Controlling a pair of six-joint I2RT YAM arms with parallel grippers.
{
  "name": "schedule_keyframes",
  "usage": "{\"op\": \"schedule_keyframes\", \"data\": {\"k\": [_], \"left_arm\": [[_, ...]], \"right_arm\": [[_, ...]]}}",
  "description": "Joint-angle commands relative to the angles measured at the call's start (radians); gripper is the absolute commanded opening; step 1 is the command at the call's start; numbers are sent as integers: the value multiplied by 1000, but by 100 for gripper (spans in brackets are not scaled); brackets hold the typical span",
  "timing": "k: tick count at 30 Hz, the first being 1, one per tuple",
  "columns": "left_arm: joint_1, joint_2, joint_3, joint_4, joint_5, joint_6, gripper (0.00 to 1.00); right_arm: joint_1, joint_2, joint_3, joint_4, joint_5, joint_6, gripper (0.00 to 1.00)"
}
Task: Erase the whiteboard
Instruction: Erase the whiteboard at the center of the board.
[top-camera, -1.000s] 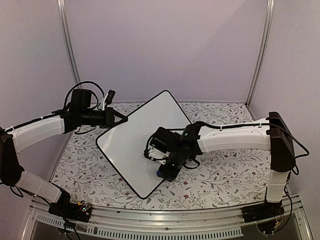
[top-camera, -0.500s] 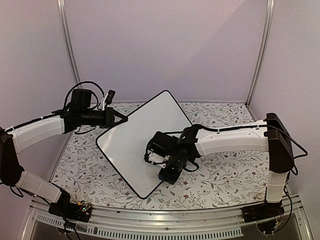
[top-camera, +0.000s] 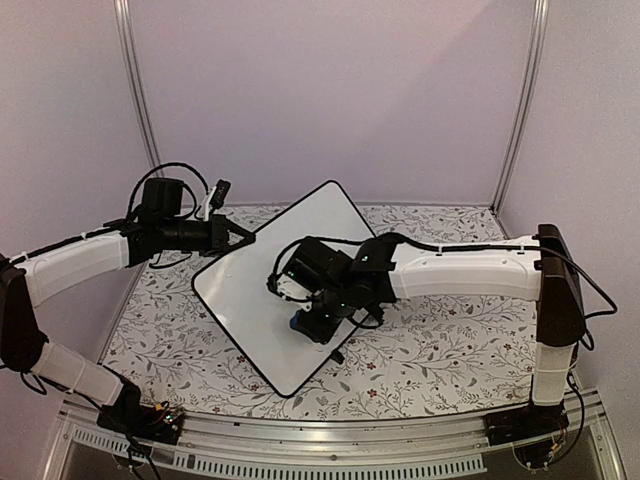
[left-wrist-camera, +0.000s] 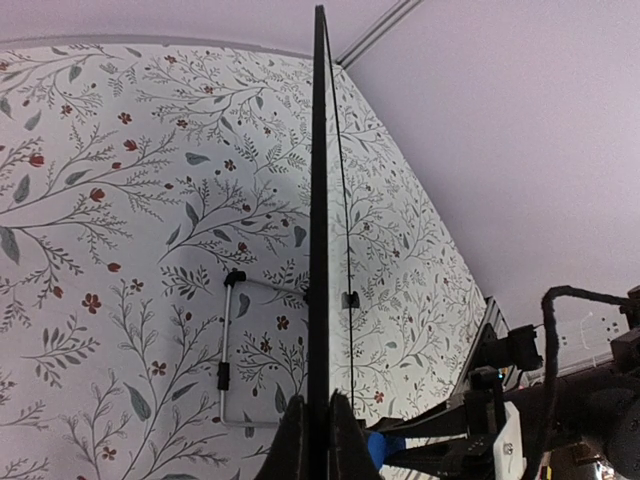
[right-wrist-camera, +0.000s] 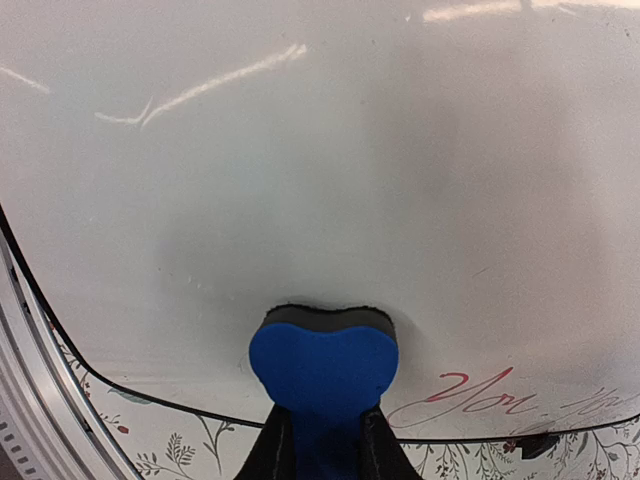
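Floral tablecloth (top-camera: 440, 350) below; left gripper (left-wrist-camera: 318, 440) pinches the whiteboard (top-camera: 250, 290) rim, probably so it won't slide, while right gripper (right-wrist-camera: 325, 440), clamped on the blue eraser (right-wrist-camera: 322, 362), presses it beside red writing (right-wrist-camera: 470, 392).

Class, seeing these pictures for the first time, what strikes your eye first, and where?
The large white black-rimmed whiteboard fills the centre, one edge pinched by the left gripper. The right gripper presses a blue eraser block against it, beside red handwriting near the rim.
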Motion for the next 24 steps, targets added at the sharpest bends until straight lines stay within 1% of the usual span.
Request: {"op": "schedule_keyframes", "data": {"k": [1,7,13,24], "left_arm": [[19,0,-13,-10,-54,13,0],[20,0,-13,-9,-55,12,0],[21,1,-13,-7,-55,11,0],[22,3,-14,-7,-52,9,0]], "right_arm": [[15,44,11,13,-4,-5,8],[42,59,-36,-27,-15,0,8],[42,35,-96,-61,-12,18,8],[43,57,-99,-128,20,18,8]]}}
